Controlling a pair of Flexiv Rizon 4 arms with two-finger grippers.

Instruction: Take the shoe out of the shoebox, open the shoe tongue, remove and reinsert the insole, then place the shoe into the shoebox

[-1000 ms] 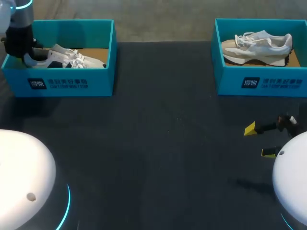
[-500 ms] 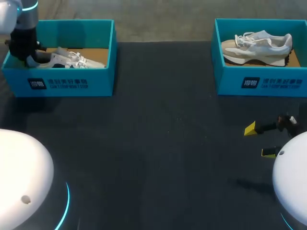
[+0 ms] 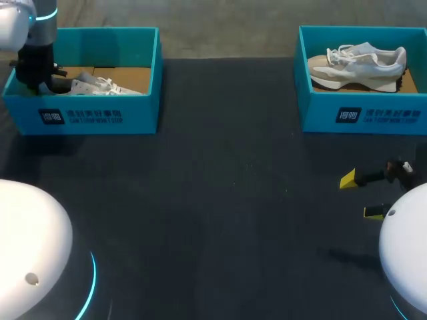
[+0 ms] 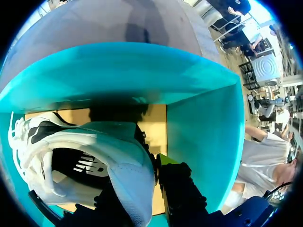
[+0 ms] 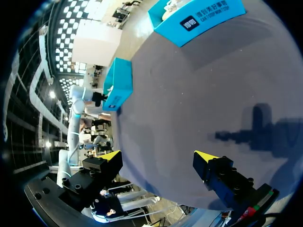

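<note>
Teal left shoebox (image 3: 100, 117): stands at the far left of the dark table (image 3: 220, 200). One long wall faces the robot, the top is open, and the brown cardboard floor shows inside.
White-and-black sneaker (image 3: 93, 85): inside the left shoebox, spanning most of its length.
Long axis: runs along the box's length, parallel to the near wall.
Heading: heel at the box's left end, toe pointing toward the middle of the table, laces uppermost.
Contact with the floor: cannot be told, since the near wall hides the sole.
Left gripper (image 4: 141, 171): reaches down into the left end of the box at the sneaker's heel. In the left wrist view the white heel wall stands between its two dark fingers, one yellow tip showing beside it. The jaws pinch the heel from both sides.
Right gripper (image 3: 360, 197): hangs above bare table at the near right, well apart from both boxes. Its jaws are spread wide with nothing between them.
Right shoebox (image 3: 363, 117): teal, at the far right of the table, top open.
Beige sneaker (image 3: 360, 63): lies lengthwise in the right shoebox, touched by no gripper.
</note>
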